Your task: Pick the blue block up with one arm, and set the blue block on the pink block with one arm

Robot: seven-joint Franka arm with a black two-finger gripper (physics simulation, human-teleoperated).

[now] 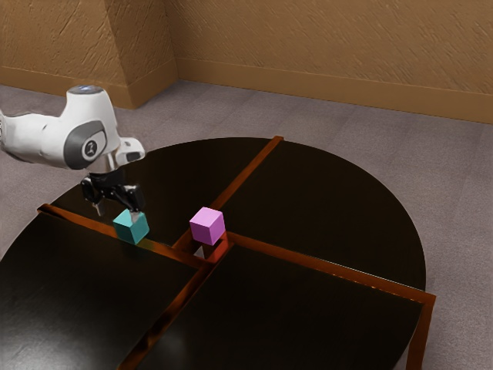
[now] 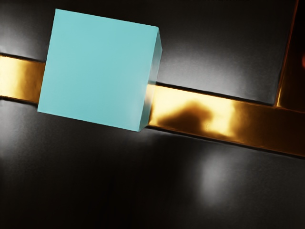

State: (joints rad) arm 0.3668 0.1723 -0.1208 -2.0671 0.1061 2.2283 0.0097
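Observation:
The blue block [image 1: 131,227], a teal cube, rests on the brown wooden strip [image 1: 85,219] that crosses the dark round table. My black gripper [image 1: 115,206] hangs just above it, slightly toward the exterior view's left, open, with its fingers spread and nothing between them. In the wrist view the blue block [image 2: 97,69] lies close under my hand, off to one side of centre, straddling the glossy strip [image 2: 214,117]. The pink block [image 1: 207,225] stands upright near where the strips cross, a short way to the exterior view's right of the blue block.
Raised wooden strips [image 1: 254,166] split the black round table [image 1: 323,200] into four quarters. The table's edge is curved. Carpeted floor and tan walls surround it.

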